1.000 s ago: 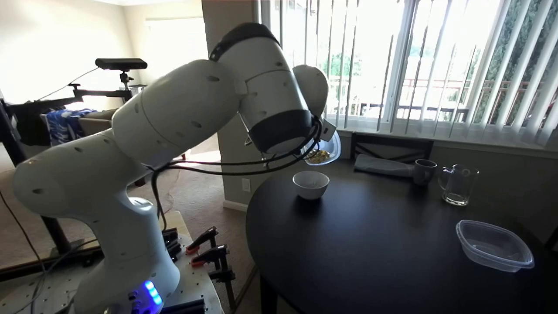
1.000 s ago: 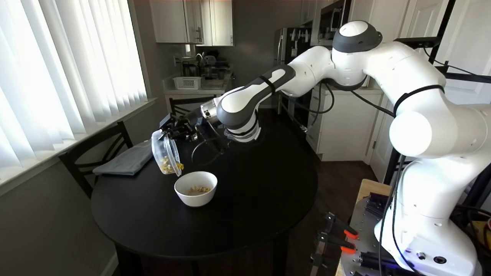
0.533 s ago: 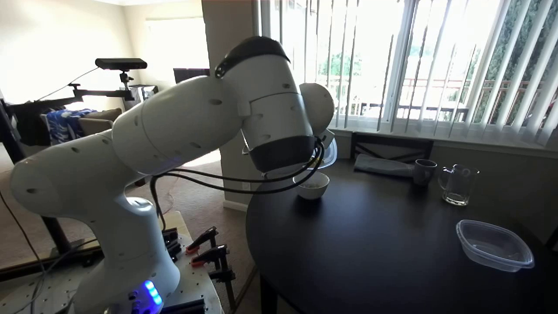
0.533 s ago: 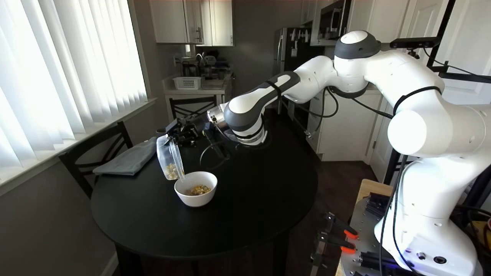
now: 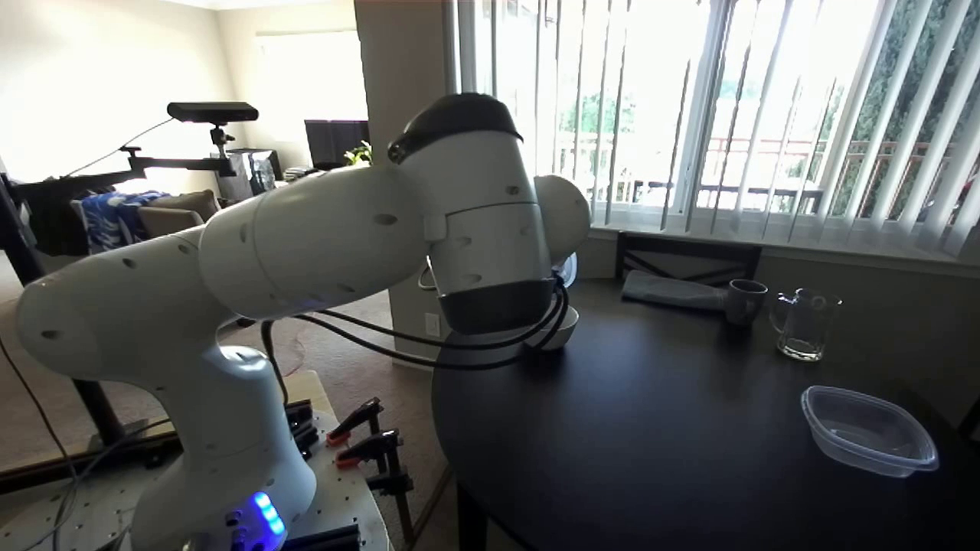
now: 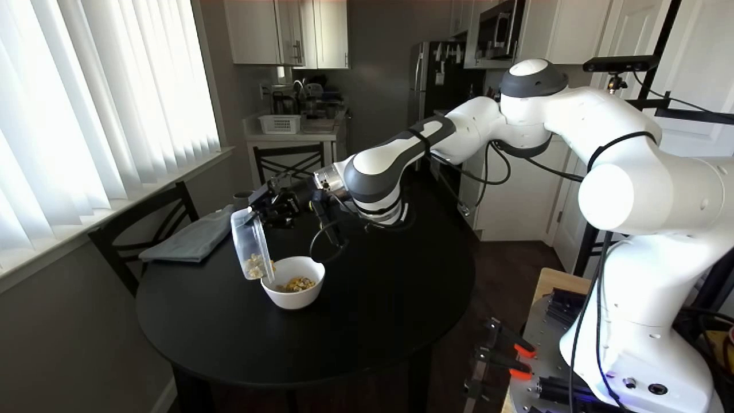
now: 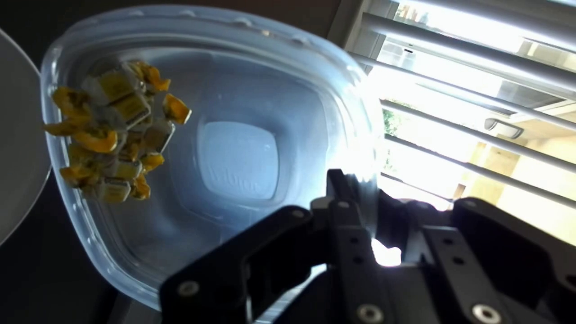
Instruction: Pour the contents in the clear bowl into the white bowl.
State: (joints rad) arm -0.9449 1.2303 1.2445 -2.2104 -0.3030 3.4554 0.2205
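My gripper (image 6: 252, 207) is shut on the rim of the clear bowl (image 6: 245, 236), a rounded transparent plastic tub. It is tipped steeply on its side, its mouth toward the white bowl (image 6: 291, 298). In the wrist view the gripper (image 7: 363, 193) pinches the wall of the clear bowl (image 7: 238, 157). Yellow and brownish contents (image 7: 117, 130) are heaped at its low edge, some on the rim. More contents (image 6: 299, 284) lie inside the white bowl. The low rim overlaps the white bowl's edge in an exterior view; I cannot tell whether they touch. The arm partly hides the white bowl (image 5: 565, 330) in an exterior view.
An open clear container (image 5: 869, 432), a glass mug (image 5: 808, 325) and a grey mug (image 5: 744, 301) stand on the dark round table (image 5: 674, 428). A folded grey cloth (image 6: 192, 235) lies near the window-side chair (image 6: 152, 223).
The arm has lowered, bringing the clear bowl down close to the white bowl's edge and more upright on its side. More bits lie in the white bowl than one second ago.
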